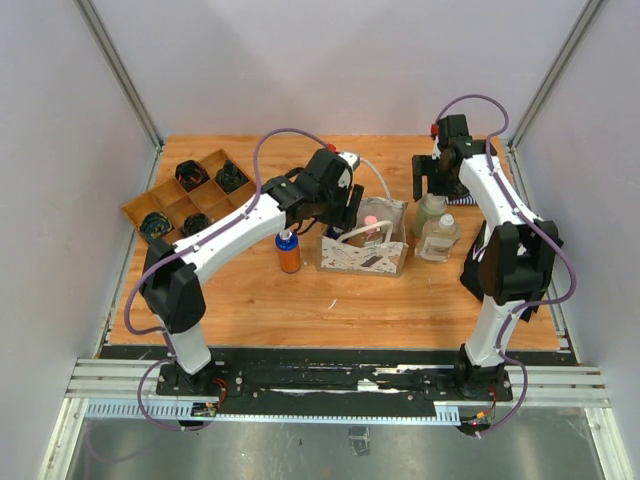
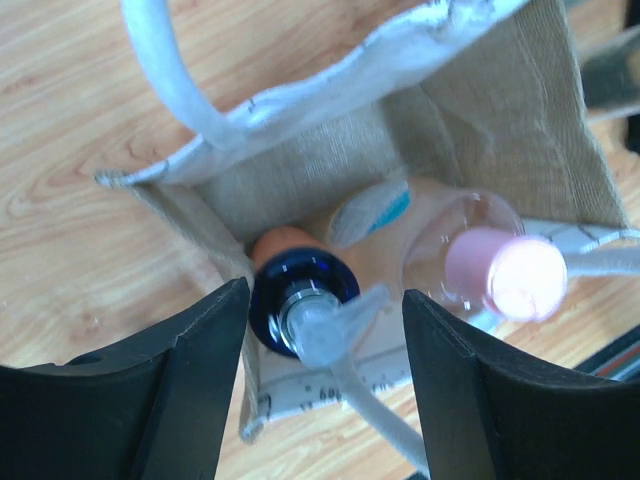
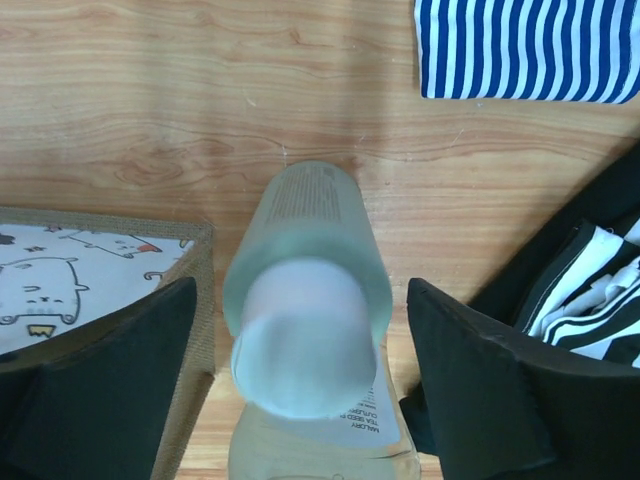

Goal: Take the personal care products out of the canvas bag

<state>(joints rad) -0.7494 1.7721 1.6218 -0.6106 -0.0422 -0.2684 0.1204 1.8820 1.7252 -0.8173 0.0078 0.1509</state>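
The canvas bag (image 1: 365, 250) stands mid-table, open at the top. In the left wrist view the canvas bag (image 2: 300, 170) holds an orange bottle with a blue cap (image 2: 303, 297) and a pink-capped clear bottle (image 2: 500, 275). My left gripper (image 1: 343, 212) hangs open over the bag's left end, and its jaws (image 2: 325, 400) straddle the blue cap without touching it. Another orange bottle (image 1: 288, 250) stands on the table left of the bag. My right gripper (image 1: 438, 185) is open above two clear bottles (image 1: 431, 208) (image 1: 440, 238). Its jaws (image 3: 300, 385) flank a white-capped frosted bottle (image 3: 305, 300) with a gap on each side.
A brown wooden compartment tray (image 1: 140, 205) with black coiled cables sits at the back left. Striped cloths (image 3: 530, 50) (image 3: 590, 300) lie near the right gripper. The bag's corner (image 3: 195, 250) is close to the frosted bottle. A white bag handle (image 2: 170, 70) loops up near the left gripper.
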